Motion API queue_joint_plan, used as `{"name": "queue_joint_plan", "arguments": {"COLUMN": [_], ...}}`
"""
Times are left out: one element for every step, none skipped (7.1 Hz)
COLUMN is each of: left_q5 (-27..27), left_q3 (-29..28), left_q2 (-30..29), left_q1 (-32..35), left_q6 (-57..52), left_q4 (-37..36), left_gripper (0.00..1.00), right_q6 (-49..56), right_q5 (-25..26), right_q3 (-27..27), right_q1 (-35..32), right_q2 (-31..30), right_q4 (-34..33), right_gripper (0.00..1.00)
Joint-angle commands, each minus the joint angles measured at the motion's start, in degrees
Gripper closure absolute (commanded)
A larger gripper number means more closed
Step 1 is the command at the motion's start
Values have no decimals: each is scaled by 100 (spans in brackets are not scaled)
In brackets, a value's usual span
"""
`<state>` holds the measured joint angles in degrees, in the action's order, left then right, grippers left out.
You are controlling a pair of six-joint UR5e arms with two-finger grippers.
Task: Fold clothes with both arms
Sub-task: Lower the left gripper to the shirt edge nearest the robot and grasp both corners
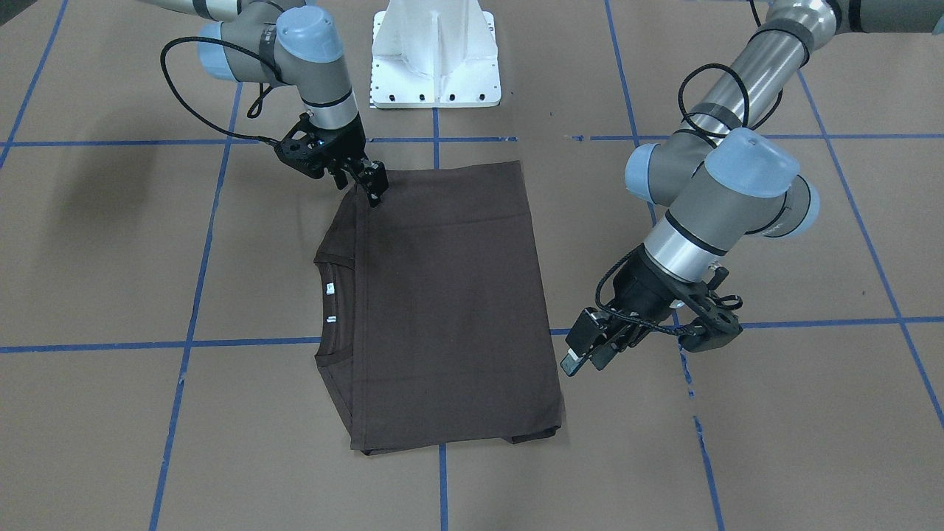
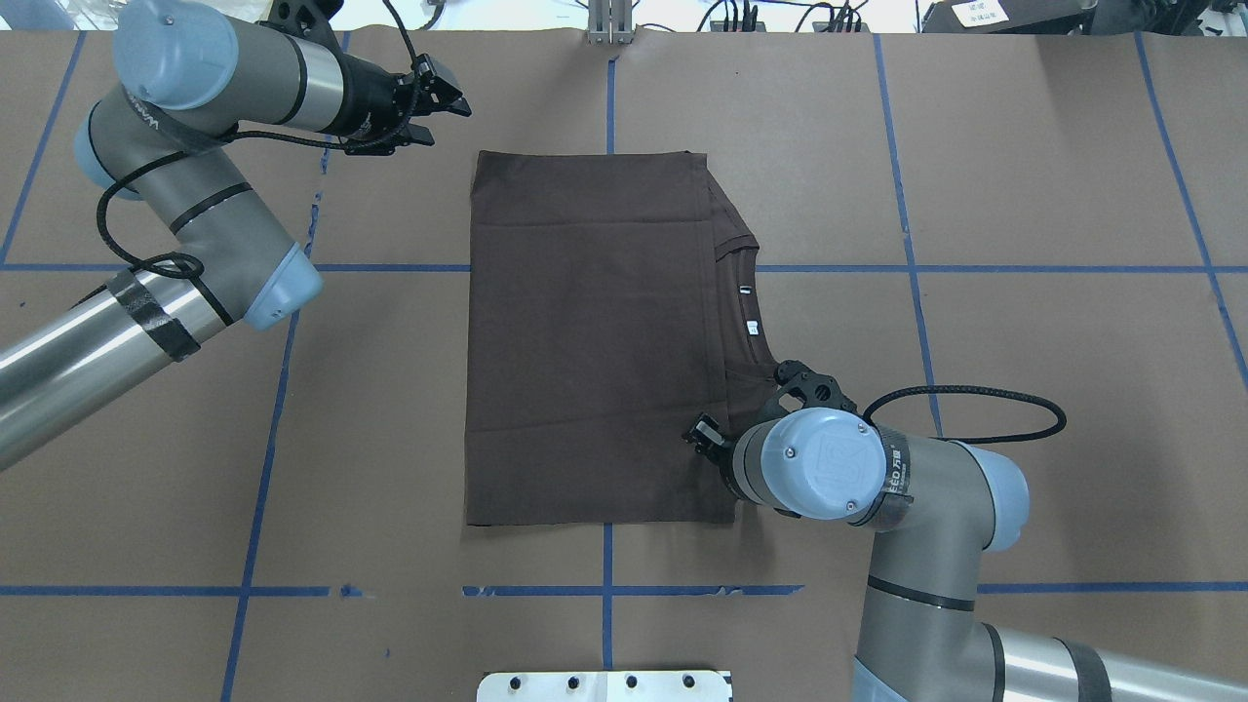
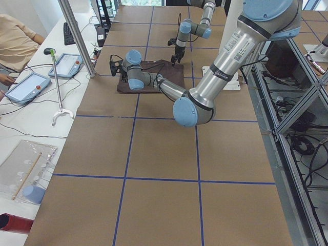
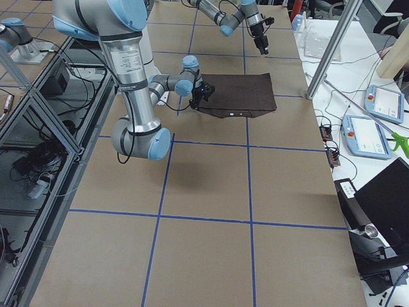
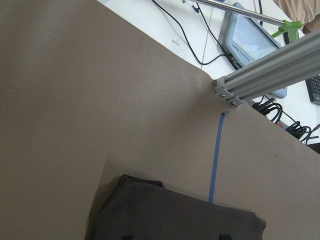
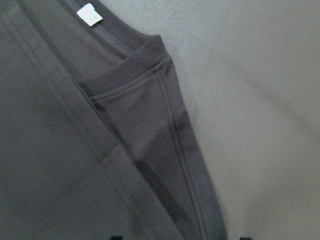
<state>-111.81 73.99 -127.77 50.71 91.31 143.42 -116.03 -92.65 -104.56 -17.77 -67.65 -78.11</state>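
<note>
The left hand [image 1: 586,356] hangs open, empty, by the dark brown T-shirt [image 1: 450,295], likely limp, best pinched at the corner under the open right hand [image 1: 371,189].

- T-shirt [image 1: 442,295]: dark brown, lying flat, folded to a rough rectangle with the sleeves tucked in. The ribbed collar [image 1: 332,258] and two white neck tags [image 1: 330,287] show at the edge on the robot's right.
- Right arm [image 1: 310,51]: bent down over the collar-side corner nearest the robot. Right gripper [image 1: 374,190] at the cloth, jaws apart; contact unclear.
- Left arm [image 1: 737,199]: beside the opposite edge, near the far corner. Left gripper [image 1: 584,355] clear of the cloth, jaws apart, empty.
</note>
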Motion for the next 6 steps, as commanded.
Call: {"name": "queue_joint_plan", "arguments": {"left_q5": [1, 1, 1, 1, 1, 1], "left_q3": [10, 10, 10, 10, 10, 10], "left_q2": [-2, -2, -2, -2, -11, -11], "left_q1": [0, 0, 0, 0, 0, 0], "left_q6": [36, 45, 45, 45, 45, 45], "left_q4": [2, 2, 2, 2, 2, 2], "left_gripper": [35, 35, 35, 35, 35, 35], "right_q6": [-78, -78, -78, -69, -60, -60], "right_q5": [10, 10, 10, 1, 1, -8], "right_q3": [24, 24, 15, -20, -55, -64], "right_q1": [98, 116, 116, 107, 99, 98], "right_q2": [-29, -29, -12, 6, 6, -2], "right_q4": [-2, -11, -20, -20, -20, -20], "right_gripper": [28, 41, 74, 100, 100, 100]}}
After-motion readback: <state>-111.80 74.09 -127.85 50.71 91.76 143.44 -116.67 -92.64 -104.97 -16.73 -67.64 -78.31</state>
